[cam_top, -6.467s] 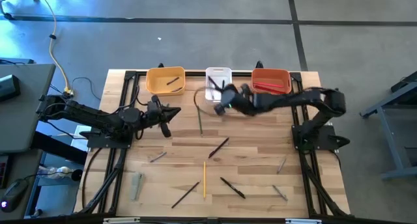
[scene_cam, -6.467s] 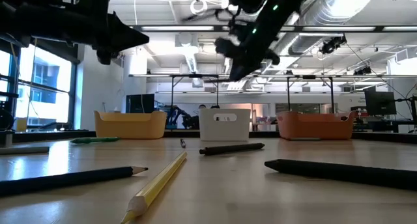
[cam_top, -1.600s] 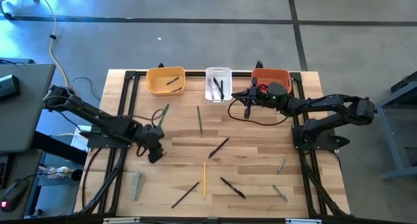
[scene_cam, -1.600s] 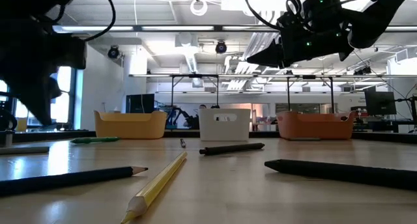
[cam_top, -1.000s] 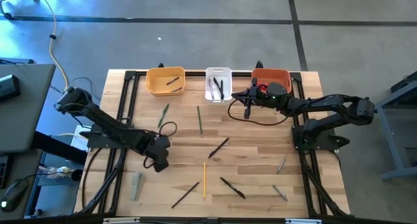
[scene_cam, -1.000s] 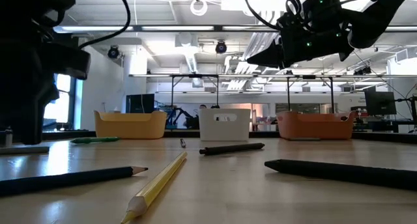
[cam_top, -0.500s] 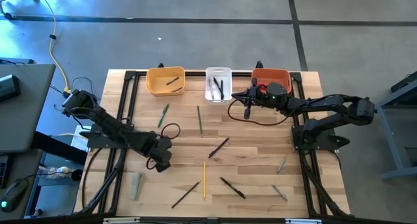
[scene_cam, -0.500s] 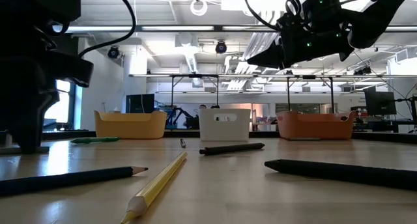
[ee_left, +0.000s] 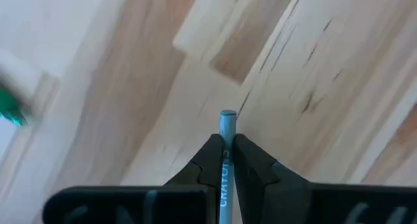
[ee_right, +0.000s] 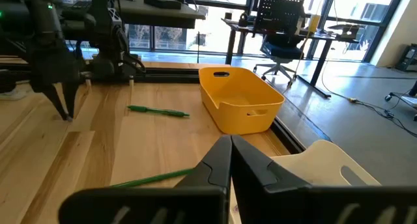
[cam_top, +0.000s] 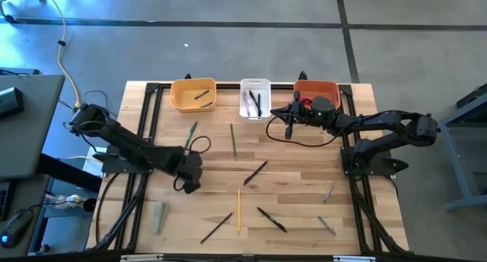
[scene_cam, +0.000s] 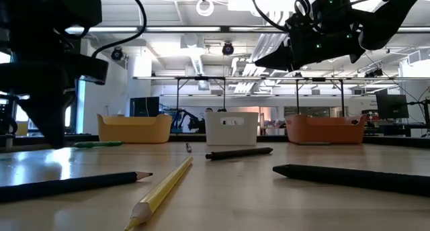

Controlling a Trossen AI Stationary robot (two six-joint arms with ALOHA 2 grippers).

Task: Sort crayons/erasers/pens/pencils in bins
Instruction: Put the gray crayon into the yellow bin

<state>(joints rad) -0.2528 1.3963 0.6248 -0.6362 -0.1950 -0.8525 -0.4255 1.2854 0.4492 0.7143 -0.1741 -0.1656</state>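
My left hand (ee_left: 227, 160) pinches a grey-blue crayon (ee_left: 227, 129) over the left side of the tabletop (cam_top: 297, 178), its tip poking past my fingers for the carry to the bins (cam_top: 193, 94) at the far edge. My right hand (cam_top: 288, 129), closed and empty, hangs near the red-orange bin (cam_top: 316, 90).

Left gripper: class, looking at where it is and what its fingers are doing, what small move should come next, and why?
Probably lift straight up. In its wrist view the left gripper is shut on a grey-blue crayon with the wooden table just beyond, so the crayon needs clearance before going to a bin. The right gripper waits shut by the red-orange bin.
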